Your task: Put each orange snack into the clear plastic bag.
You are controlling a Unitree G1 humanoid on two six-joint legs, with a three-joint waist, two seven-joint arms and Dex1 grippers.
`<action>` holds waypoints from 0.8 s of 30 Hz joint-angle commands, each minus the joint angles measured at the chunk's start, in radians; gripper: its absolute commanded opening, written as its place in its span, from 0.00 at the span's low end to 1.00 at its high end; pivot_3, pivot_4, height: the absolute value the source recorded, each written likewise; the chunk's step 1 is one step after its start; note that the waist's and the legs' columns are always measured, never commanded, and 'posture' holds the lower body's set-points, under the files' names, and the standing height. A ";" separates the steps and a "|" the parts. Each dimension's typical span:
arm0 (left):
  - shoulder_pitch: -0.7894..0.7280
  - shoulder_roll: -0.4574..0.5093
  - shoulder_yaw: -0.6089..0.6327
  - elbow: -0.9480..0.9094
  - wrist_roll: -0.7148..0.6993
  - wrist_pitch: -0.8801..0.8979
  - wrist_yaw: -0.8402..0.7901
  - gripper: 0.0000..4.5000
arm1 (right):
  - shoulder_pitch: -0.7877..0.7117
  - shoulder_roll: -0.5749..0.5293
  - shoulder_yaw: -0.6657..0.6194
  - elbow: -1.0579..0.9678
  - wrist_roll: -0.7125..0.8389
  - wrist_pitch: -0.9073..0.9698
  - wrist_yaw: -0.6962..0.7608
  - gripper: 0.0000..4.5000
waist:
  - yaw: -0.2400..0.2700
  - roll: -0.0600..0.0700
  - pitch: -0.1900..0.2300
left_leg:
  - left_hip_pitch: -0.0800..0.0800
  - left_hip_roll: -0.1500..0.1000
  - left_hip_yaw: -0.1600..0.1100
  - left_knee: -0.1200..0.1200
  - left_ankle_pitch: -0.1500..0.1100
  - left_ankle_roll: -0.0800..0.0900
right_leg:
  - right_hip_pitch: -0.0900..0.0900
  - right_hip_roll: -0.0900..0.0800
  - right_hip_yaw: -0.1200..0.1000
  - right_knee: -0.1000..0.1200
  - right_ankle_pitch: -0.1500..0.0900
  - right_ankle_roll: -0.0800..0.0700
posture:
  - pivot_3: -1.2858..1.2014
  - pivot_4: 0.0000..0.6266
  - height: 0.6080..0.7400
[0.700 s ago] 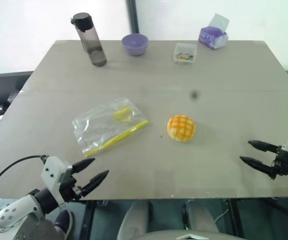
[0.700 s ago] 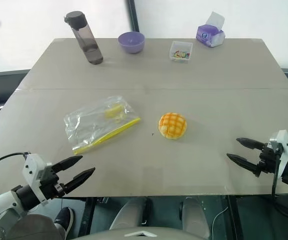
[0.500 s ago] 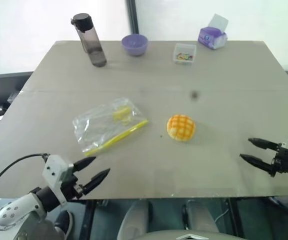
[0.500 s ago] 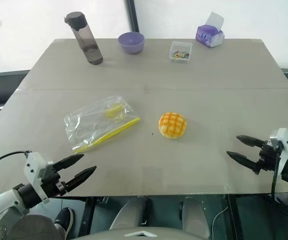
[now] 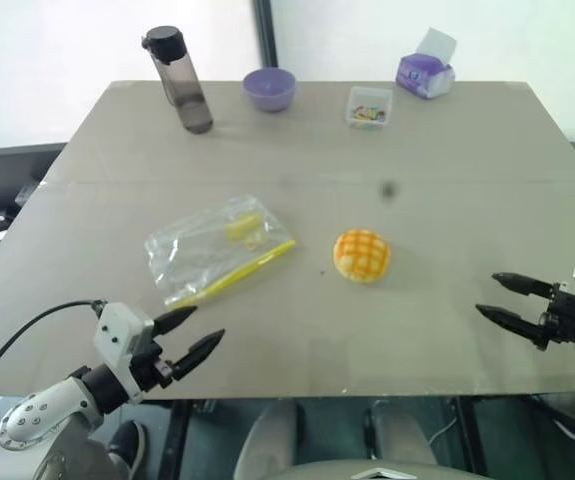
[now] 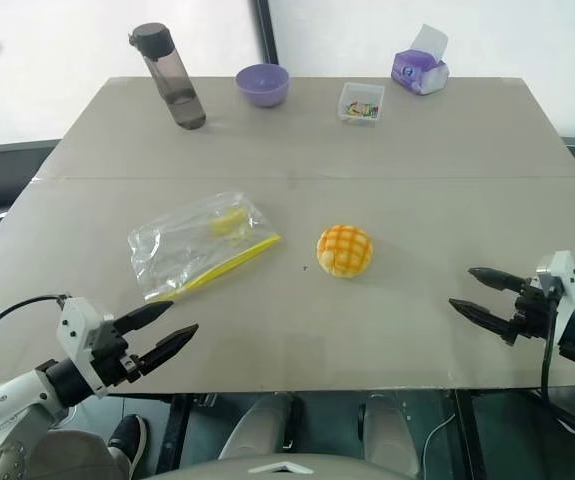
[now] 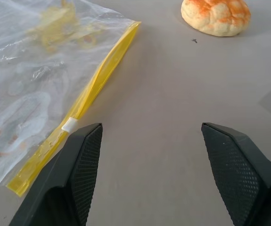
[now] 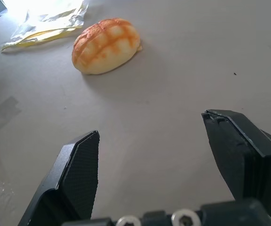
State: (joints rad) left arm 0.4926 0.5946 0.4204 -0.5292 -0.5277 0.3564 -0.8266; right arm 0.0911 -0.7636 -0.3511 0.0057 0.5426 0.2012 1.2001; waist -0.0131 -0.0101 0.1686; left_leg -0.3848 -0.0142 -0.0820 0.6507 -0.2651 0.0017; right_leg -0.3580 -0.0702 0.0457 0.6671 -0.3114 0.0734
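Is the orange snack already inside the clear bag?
No: the orange snack lies on the bare table, apart from the clear plastic bag.

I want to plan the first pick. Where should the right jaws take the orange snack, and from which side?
Probably across the orange snack at its widest middle, coming from its right, where the open right gripper already faces it. It lies alone on the table, and its rounded dome would likely slip from a high pinch.

Table point(image 5: 467, 150) with bag point(image 5: 207, 255), snack point(image 5: 361, 256)
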 commanded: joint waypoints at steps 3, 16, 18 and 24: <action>0.005 0.001 0.003 -0.015 -0.001 -0.017 0.005 0.79 | -0.012 0.011 -0.008 -0.048 0.030 -0.024 0.017 0.86 | 0.000 0.000 0.000 | 0.000 0.000 0.000 0.000 0.000 0.000 | 0.000 0.000 0.000 0.000 0.000 0.000 | 0.52 0.24 1.00; -0.100 -0.009 0.282 0.081 -0.386 0.262 0.220 0.79 | -0.065 0.023 0.110 -0.434 0.202 0.055 0.047 0.86 | 0.001 0.000 0.000 | 0.000 0.000 -0.003 0.000 0.000 0.000 | 0.000 0.000 -0.002 0.001 0.000 0.000 | 0.52 0.24 1.00; -0.125 0.011 0.339 0.130 -0.500 0.342 0.254 0.79 | -0.071 0.021 0.119 -0.421 0.190 0.052 0.048 0.86 | 0.001 0.000 0.000 | 0.000 0.000 -0.004 0.000 0.000 0.000 | 0.000 0.000 -0.003 0.001 0.000 0.000 | 0.52 0.24 1.00; -0.130 0.097 0.361 0.237 -0.566 0.517 0.348 0.79 | -0.076 0.020 0.133 -0.367 0.144 0.012 0.071 0.86 | 0.000 -0.001 0.000 | -0.001 -0.001 -0.004 0.000 0.000 0.000 | -0.001 0.000 -0.003 0.000 0.000 0.000 | 0.52 0.24 1.00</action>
State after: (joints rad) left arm 0.3608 0.6820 0.7650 -0.3063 -1.0776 0.8418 -0.5002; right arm 0.0205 -0.7436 -0.2090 -0.3563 0.6877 0.2344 1.2620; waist -0.0133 -0.0107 0.1689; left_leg -0.3854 -0.0149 -0.0856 0.6505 -0.2650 0.0016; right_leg -0.3591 -0.0702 0.0426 0.6670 -0.3113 0.0736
